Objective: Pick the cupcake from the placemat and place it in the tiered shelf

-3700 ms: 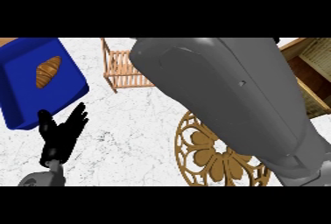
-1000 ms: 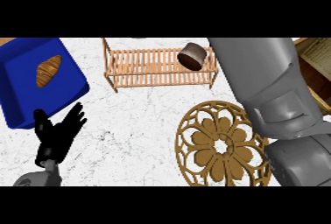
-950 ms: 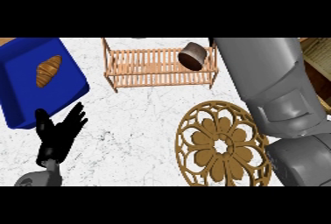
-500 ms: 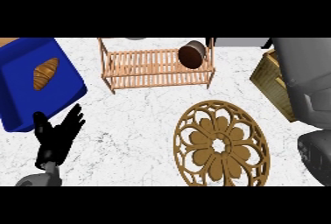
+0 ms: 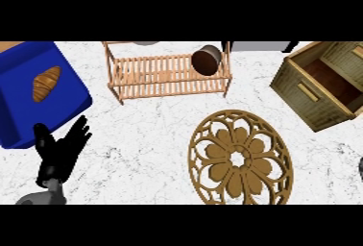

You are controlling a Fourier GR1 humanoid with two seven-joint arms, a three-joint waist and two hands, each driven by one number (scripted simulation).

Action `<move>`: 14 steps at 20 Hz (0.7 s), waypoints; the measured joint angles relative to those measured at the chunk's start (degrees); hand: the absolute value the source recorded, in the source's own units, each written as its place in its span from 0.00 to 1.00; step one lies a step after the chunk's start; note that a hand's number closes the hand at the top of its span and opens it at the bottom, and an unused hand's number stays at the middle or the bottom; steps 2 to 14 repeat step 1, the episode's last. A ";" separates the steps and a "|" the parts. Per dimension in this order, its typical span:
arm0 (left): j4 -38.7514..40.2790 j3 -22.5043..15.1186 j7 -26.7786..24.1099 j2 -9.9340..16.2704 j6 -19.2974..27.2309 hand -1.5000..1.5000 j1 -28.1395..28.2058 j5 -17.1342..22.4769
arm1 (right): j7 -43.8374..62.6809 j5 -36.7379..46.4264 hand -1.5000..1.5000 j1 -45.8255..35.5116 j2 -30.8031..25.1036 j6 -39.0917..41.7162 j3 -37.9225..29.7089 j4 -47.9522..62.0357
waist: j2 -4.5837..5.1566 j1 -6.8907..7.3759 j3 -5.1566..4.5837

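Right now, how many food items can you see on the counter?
2. A croissant lies on the blue tray at the left, and the cupcake lies tipped on the tiered shelf at its right end. Others could be out of view.

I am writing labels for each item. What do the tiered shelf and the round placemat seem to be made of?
The tiered shelf looks like light, unpainted wood: thin pale slats in a matching frame, matte. The round placemat looks like darker brown wood or a wood-like board, cut through in a flower pattern so the marble-look counter shows between; its exact material stays open.
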 measured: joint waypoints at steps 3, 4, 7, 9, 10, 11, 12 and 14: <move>0.11 -0.02 -0.03 -0.14 0.02 0.50 -0.11 0.00 | 0.25 -1.14 0.00 0.92 -1.25 1.81 -0.42 -1.47 | 0.03 0.08 0.00; 0.11 -0.02 -0.03 -0.14 0.02 0.50 -0.11 0.00 | 0.25 -1.14 0.00 0.92 -1.25 1.81 -0.42 -1.47 | 0.03 0.08 0.00; 0.11 -0.02 -0.03 -0.14 0.02 0.50 -0.11 0.00 | 0.25 -1.14 0.00 0.92 -1.25 1.81 -0.42 -1.47 | 0.03 0.08 0.00; 0.11 -0.02 -0.03 -0.14 0.02 0.50 -0.11 0.00 | 0.25 -1.14 0.00 0.92 -1.25 1.81 -0.42 -1.47 | 0.03 0.08 0.00; 0.11 -0.02 -0.03 -0.14 0.02 0.50 -0.11 0.00 | 0.25 -1.14 0.00 0.92 -1.25 1.81 -0.42 -1.47 | 0.03 0.08 0.00; 0.11 -0.02 -0.03 -0.14 0.02 0.50 -0.11 0.00 | 0.25 -1.14 0.00 0.92 -1.25 1.81 -0.42 -1.47 | 0.03 0.08 0.00; 0.11 -0.02 -0.03 -0.14 0.02 0.50 -0.11 0.00 | 0.25 -1.14 0.00 0.92 -1.25 1.81 -0.42 -1.47 | 0.03 0.08 0.00; 0.11 -0.02 -0.03 -0.14 0.02 0.50 -0.11 0.00 | 0.25 -1.14 0.00 0.92 -1.25 1.81 -0.42 -1.47 | 0.03 0.08 0.00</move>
